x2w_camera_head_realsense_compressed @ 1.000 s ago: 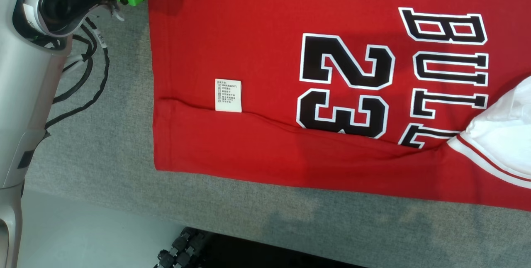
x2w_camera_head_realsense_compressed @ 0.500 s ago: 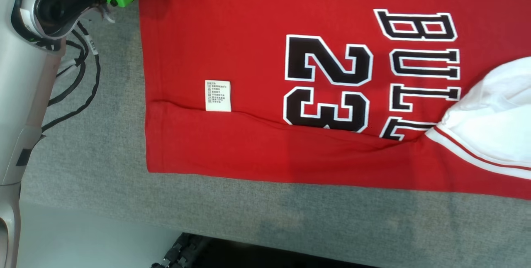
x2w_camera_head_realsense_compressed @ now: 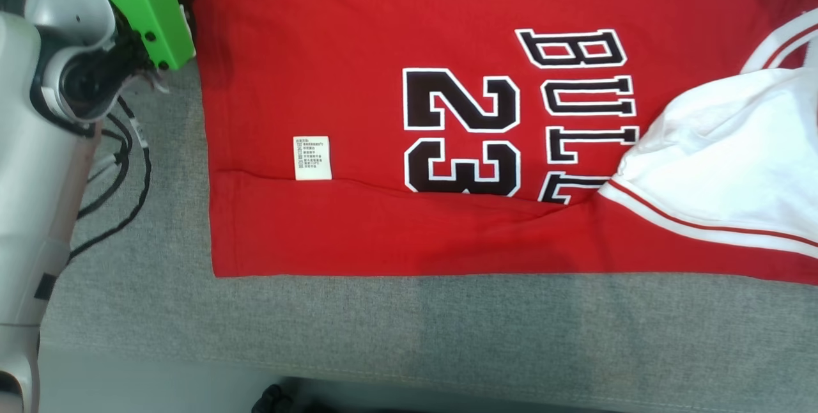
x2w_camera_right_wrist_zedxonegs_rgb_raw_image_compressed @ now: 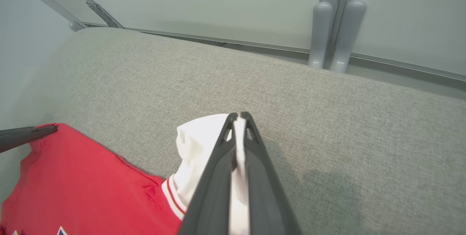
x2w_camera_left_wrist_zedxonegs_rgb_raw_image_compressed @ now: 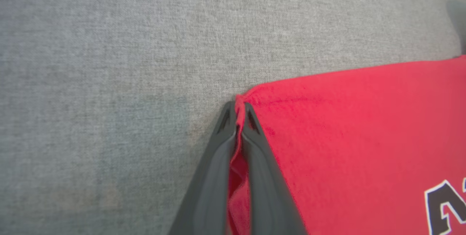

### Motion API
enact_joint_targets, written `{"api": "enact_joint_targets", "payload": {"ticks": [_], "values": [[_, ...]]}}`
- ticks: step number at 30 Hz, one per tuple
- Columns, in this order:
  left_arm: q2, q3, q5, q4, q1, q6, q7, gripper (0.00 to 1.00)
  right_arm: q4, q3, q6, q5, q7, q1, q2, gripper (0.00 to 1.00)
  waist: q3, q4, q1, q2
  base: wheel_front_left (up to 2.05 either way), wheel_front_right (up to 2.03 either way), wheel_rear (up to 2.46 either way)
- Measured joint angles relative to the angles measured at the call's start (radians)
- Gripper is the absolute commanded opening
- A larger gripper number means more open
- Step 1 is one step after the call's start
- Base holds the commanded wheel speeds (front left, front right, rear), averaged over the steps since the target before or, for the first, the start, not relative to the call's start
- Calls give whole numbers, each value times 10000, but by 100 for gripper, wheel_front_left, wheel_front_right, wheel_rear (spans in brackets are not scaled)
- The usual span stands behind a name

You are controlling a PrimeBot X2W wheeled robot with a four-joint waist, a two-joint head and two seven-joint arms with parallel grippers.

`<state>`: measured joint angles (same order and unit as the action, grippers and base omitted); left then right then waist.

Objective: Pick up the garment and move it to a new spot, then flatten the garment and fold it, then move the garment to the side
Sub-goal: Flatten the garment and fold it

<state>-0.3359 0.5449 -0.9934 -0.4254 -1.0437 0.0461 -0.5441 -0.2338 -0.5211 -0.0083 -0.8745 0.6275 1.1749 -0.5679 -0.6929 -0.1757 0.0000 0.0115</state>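
The garment (x2w_camera_head_realsense_compressed: 358, 80) is a red jersey with black "23" and "BULLS" lettering, spread on a grey cushion. Its white sleeve (x2w_camera_head_realsense_compressed: 735, 163) is bunched at the right. In the left wrist view my left gripper (x2w_camera_left_wrist_zedxonegs_rgb_raw_image_compressed: 238, 109) is shut on a red hem corner of the garment (x2w_camera_left_wrist_zedxonegs_rgb_raw_image_compressed: 346, 136), low over the cushion. My left arm's green wrist housing (x2w_camera_head_realsense_compressed: 137, 7) stands at the garment's far left corner. In the right wrist view my right gripper (x2w_camera_right_wrist_zedxonegs_rgb_raw_image_compressed: 238, 115) is shut on the white sleeve (x2w_camera_right_wrist_zedxonegs_rgb_raw_image_compressed: 196, 144), lifted above the red cloth (x2w_camera_right_wrist_zedxonegs_rgb_raw_image_compressed: 72, 176). The left fingers (x2w_camera_right_wrist_zedxonegs_rgb_raw_image_compressed: 29, 135) show at the far corner.
The grey cushion (x2w_camera_head_realsense_compressed: 383, 330) has bare room in front of the garment up to its front edge. Black cables (x2w_camera_head_realsense_compressed: 128, 163) hang beside my pale left arm (x2w_camera_head_realsense_compressed: 32, 208). A white care label (x2w_camera_head_realsense_compressed: 312, 158) is on the garment. Grey posts (x2w_camera_right_wrist_zedxonegs_rgb_raw_image_compressed: 335, 35) stand behind the cushion.
The head camera has swung, so the garment sits further left in the picture and more of the white sleeve shows. The green wrist housing has tilted. The right gripper has shut.
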Motion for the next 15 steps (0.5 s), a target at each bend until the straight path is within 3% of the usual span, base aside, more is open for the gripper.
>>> {"api": "enact_joint_targets", "payload": {"ticks": [7,15], "values": [[-94,-29,-84,-98,858,337,587,0,529,299,424,-464,-717,-998,-75,0,651,235,0,0,0,0,0],[-631,-201,-84,-94,1369,431,976,0,871,598,516,-798,-1285,-2057,-238,0,1370,562,0,0,0,0,0]]}}
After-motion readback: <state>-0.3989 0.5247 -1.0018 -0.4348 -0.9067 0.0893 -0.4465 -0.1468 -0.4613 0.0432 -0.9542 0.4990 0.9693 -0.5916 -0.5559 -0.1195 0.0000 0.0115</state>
